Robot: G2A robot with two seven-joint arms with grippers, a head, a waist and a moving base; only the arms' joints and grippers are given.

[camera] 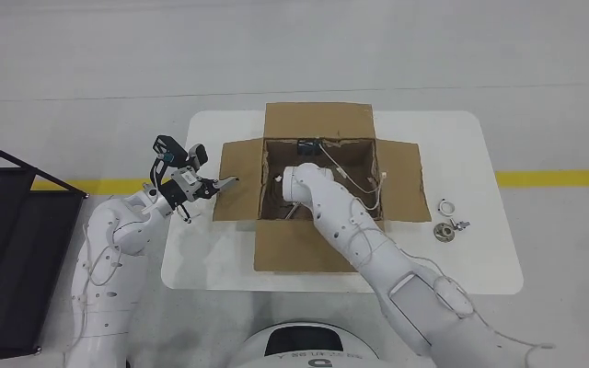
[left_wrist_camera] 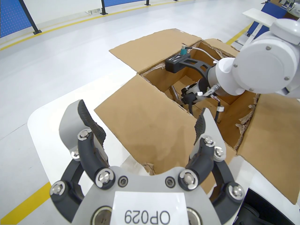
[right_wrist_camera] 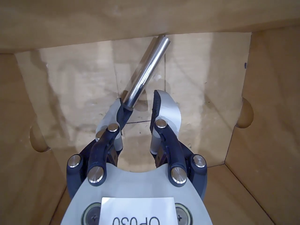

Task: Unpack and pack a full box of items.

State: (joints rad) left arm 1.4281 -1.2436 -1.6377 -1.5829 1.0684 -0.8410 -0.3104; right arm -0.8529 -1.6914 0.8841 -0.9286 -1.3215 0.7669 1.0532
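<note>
An open cardboard box point(camera: 317, 120) stands mid-table with its flaps spread out. My right arm goes down into it. Inside, a shiny metal rod point(right_wrist_camera: 146, 69) leans against the box wall point(right_wrist_camera: 269, 94). Its lower end rests against one finger of my right gripper point(right_wrist_camera: 138, 97), which is open, the other finger standing apart from the rod. My left gripper point(camera: 219, 184) hangs open and empty just above the box's left flap point(left_wrist_camera: 145, 122). From there the right gripper point(left_wrist_camera: 188, 95) shows low in the box.
On the white table point(camera: 460, 138) to the right of the box lie a small white ring point(camera: 447, 205) and a round metal part point(camera: 444, 231). A black frame point(camera: 28, 239) stands off the table's left side.
</note>
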